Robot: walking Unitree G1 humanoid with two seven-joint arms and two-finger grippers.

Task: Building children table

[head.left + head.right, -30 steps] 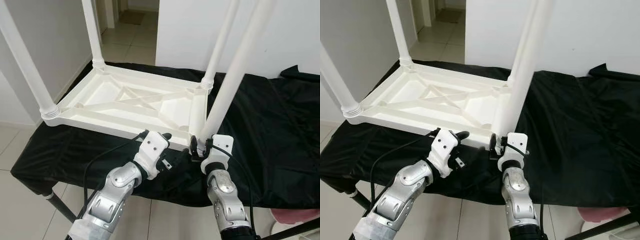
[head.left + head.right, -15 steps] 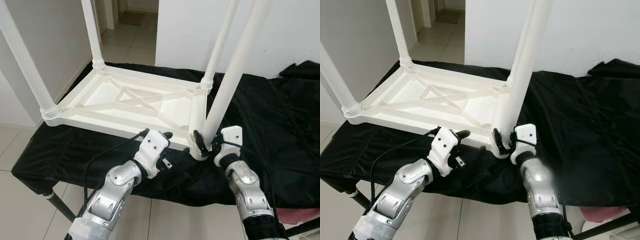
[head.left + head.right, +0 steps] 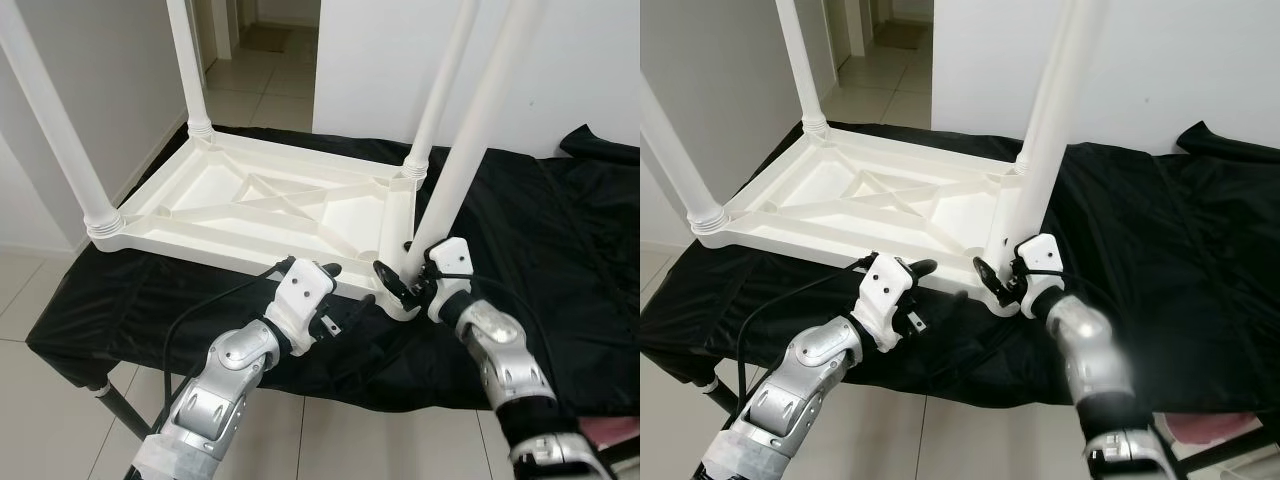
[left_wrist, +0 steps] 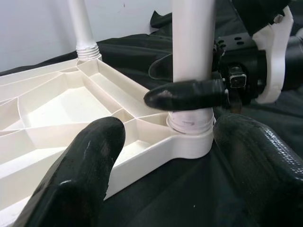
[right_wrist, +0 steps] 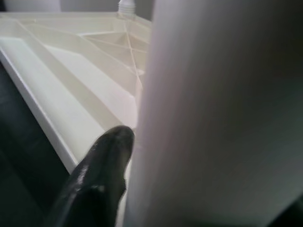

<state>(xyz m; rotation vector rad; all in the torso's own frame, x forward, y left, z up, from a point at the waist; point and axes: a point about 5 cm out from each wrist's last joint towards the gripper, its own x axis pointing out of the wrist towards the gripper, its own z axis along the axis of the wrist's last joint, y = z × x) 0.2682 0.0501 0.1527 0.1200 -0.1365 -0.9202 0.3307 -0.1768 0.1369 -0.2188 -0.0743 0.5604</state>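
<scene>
The white children's table top (image 3: 250, 205) lies upside down on a black cloth (image 3: 560, 250), with its legs standing up. My right gripper (image 3: 405, 280) is open around the base of the near-right leg (image 3: 470, 150), just above its corner socket. Through the left wrist camera, one right finger (image 4: 184, 94) wraps that leg (image 4: 191, 42). In the right wrist view the leg (image 5: 222, 113) is very close, with one finger (image 5: 99, 184) beside it. My left gripper (image 3: 340, 290) is open at the top's near edge, its fingers (image 4: 90, 175) straddling the corner without touching the leg.
The cloth covers a stand with black metal legs (image 3: 115, 405). Tiled floor (image 3: 40, 400) lies to the left and below, a white wall (image 3: 380, 60) stands behind, and an open doorway (image 3: 265, 30) is at the back. A pink object (image 3: 610, 432) sits low on the right.
My right arm has swung out to the right and its wrist has turned around the near-right leg, its fingers open around it. The left gripper has hardly moved.
</scene>
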